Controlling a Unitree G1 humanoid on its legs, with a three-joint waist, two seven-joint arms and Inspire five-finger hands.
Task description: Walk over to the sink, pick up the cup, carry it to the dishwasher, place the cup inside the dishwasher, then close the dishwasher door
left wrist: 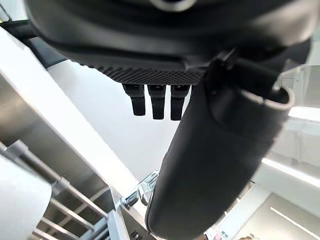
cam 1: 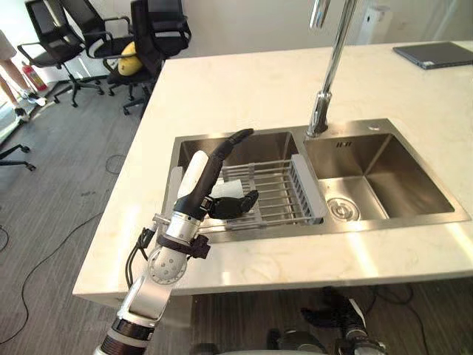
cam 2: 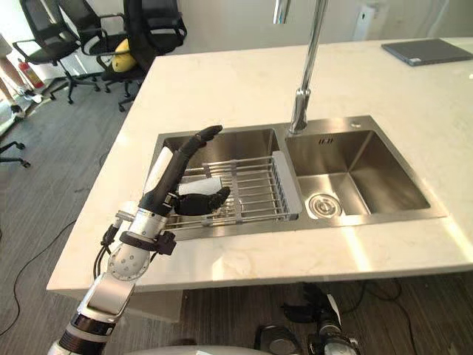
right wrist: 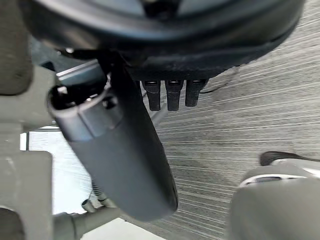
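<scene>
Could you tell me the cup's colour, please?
White; the cup shows best in left eye view.

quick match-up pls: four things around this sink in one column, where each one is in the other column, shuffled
1 left hand
2 wire rack
3 drain
4 laptop

A in the floor of the right basin
B at the far right of the counter
C lying across the left basin
D raised over the left basin's near edge, fingers straight

Pairs: 1-D, 2-C, 3-A, 4-B
</scene>
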